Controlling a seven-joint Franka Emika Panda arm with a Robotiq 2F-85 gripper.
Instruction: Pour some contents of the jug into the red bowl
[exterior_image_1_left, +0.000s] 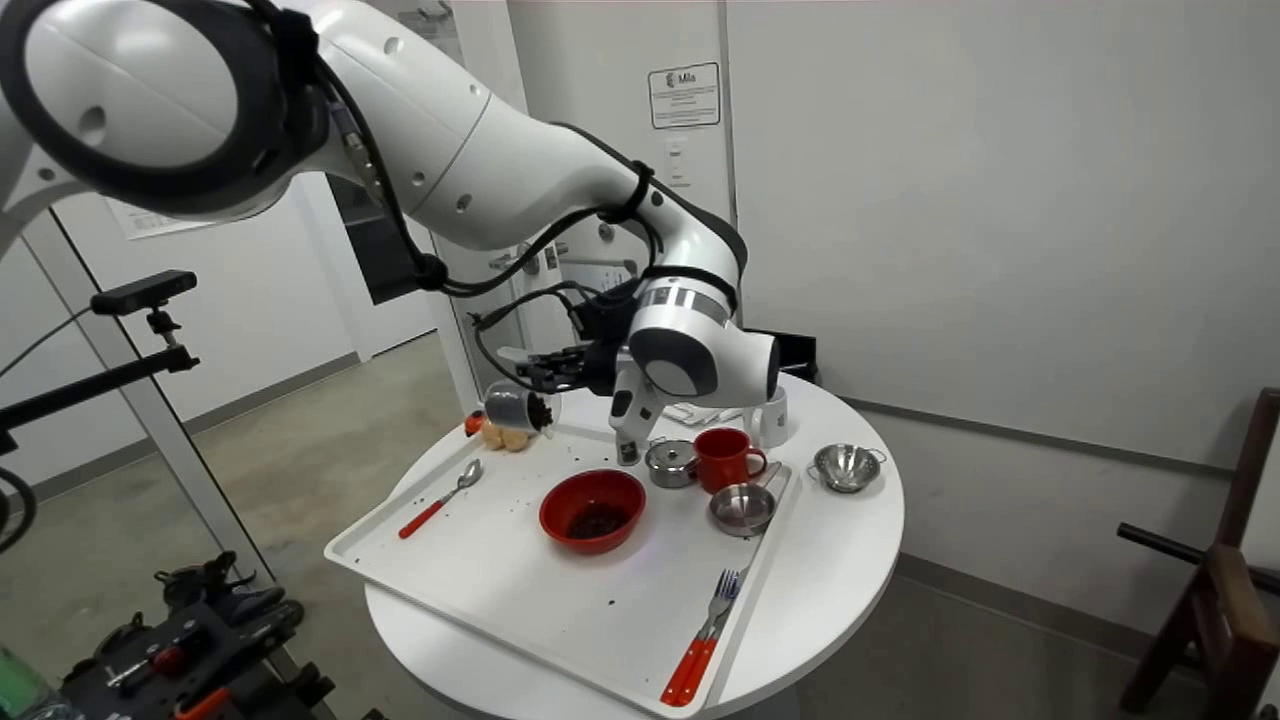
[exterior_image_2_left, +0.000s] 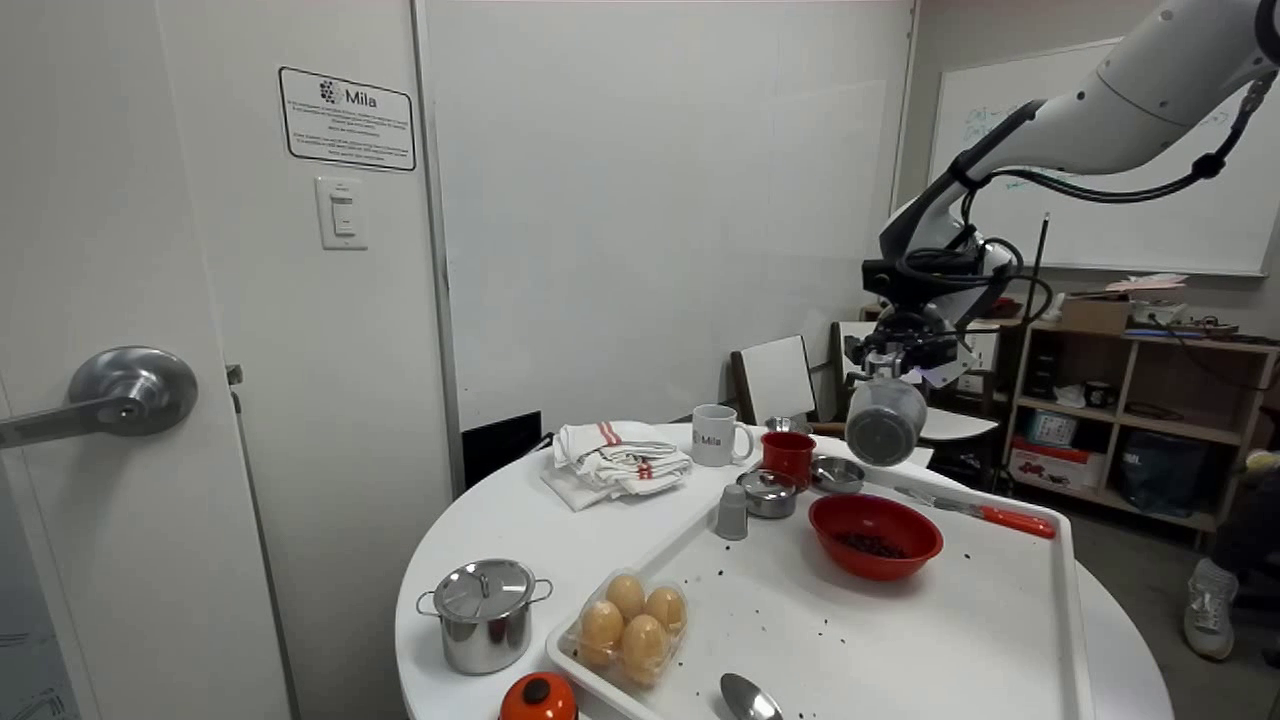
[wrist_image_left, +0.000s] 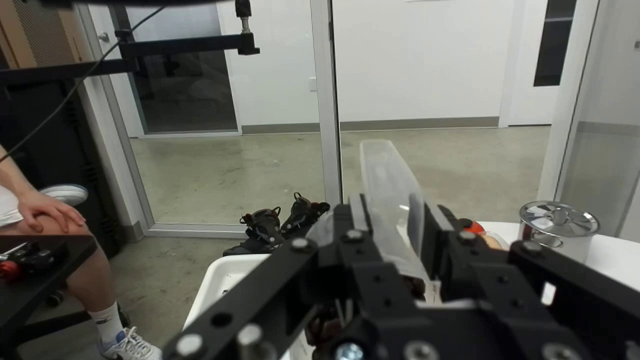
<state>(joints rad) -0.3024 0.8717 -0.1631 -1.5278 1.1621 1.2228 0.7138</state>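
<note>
My gripper (exterior_image_1_left: 535, 372) is shut on the handle of the jug (exterior_image_1_left: 512, 408). The jug is translucent plastic, not orange-brown, with dark bean-like pieces at its mouth. It hangs in the air on its side, its base toward the camera in an exterior view (exterior_image_2_left: 885, 428). In the wrist view its handle (wrist_image_left: 392, 215) stands between the fingers (wrist_image_left: 387, 220). The wide red bowl (exterior_image_1_left: 592, 543) stands upright on the white tray (exterior_image_1_left: 460, 590), with dark pieces at its bottom. It also shows in an exterior view (exterior_image_2_left: 868, 562), lower than the jug. The jug is not directly above it.
Close behind the bowl are a grey shaker (exterior_image_2_left: 732, 512), a small lidded pot (exterior_image_2_left: 768, 495), a red mug (exterior_image_1_left: 722, 458) and a metal bowl (exterior_image_1_left: 742, 510). Eggs (exterior_image_2_left: 640, 640), a steel pot (exterior_image_2_left: 487, 620) and a spoon (exterior_image_1_left: 440, 500) lie leftward. Cutlery (exterior_image_1_left: 700, 650) lies on the tray.
</note>
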